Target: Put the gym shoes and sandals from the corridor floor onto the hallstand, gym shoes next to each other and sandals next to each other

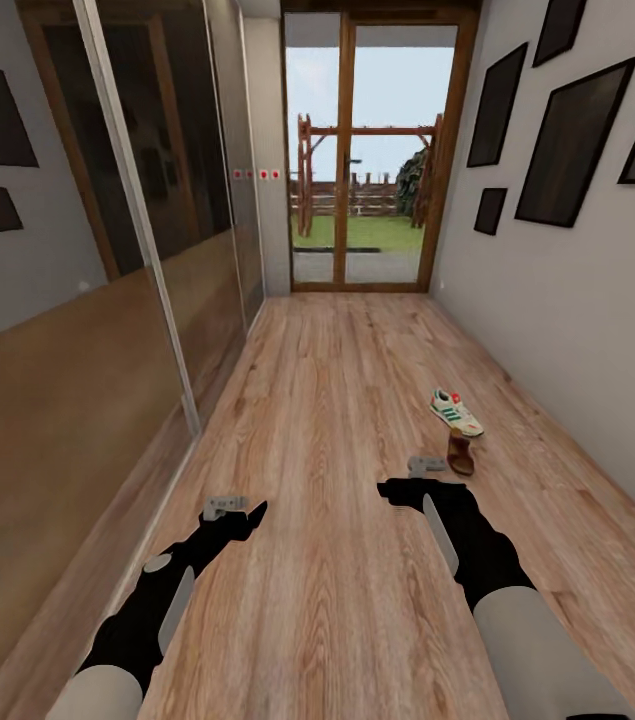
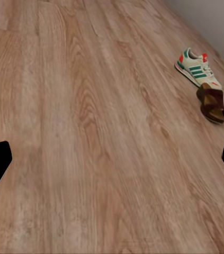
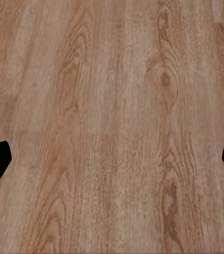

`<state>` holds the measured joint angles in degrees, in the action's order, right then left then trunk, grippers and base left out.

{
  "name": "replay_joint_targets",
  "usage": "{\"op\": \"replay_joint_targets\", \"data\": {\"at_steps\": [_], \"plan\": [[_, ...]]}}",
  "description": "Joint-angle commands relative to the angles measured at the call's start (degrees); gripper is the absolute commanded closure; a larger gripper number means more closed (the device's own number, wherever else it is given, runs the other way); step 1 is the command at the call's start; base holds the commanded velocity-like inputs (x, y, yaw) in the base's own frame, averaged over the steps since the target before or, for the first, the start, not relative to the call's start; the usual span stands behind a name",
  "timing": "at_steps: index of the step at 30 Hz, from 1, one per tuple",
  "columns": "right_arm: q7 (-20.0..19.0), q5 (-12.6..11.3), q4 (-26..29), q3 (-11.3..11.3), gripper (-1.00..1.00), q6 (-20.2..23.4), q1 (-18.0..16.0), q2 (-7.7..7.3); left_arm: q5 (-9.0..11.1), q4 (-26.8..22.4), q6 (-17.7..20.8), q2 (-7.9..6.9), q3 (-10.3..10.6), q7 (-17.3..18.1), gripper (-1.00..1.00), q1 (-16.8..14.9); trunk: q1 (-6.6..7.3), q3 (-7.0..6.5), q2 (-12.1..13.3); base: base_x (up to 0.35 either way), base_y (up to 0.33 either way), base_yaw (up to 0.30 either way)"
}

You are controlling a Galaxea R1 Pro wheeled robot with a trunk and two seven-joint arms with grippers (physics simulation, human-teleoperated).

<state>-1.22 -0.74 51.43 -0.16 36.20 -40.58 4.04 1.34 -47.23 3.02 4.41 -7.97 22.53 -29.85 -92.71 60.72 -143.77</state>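
Note:
One white gym shoe [image 1: 456, 412] with green stripes lies on the wood-plank corridor floor [image 1: 337, 380], ahead and to the right. A brown sandal [image 1: 460, 453] lies just nearer than it, almost touching. The left wrist view has the same gym shoe [image 2: 197, 67] and sandal [image 2: 212, 103]. My right gripper [image 1: 425, 466] hovers open just left of the sandal, over bare planks [image 3: 112, 106]. My left gripper [image 1: 225, 506] is open too, held low at the left, nothing between its fingers. The hallstand, the second gym shoe and the second sandal are out of view.
Mirrored sliding doors [image 1: 157, 260] run along the left side. A grey wall [image 1: 567, 330] with dark picture frames closes the right side. A glazed wooden door [image 1: 367, 180] ends the corridor.

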Motion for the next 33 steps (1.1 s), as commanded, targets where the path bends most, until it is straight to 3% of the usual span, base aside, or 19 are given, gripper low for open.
{"op": "replay_joint_targets", "data": {"at_steps": [1, 33], "plan": [[-0.1, -0.1, 0.1, 0.0, -1.0, 0.3, 0.0, 0.0, 0.1, 0.0, 0.3, 0.08, -0.3, 0.5, -1.0, 0.0, -0.02, 0.06, 0.0, 0.348, 0.0, 0.0], [-0.1, -0.3, 0.1, 0.0, -1.0, 0.3, 0.0, 0.0, 0.1, 0.2, 0.3, 0.08, -0.3, 0.4, -1.0, 0.0, -0.02, 0.06, 0.0, 0.348, 0.0, 0.0]]}}
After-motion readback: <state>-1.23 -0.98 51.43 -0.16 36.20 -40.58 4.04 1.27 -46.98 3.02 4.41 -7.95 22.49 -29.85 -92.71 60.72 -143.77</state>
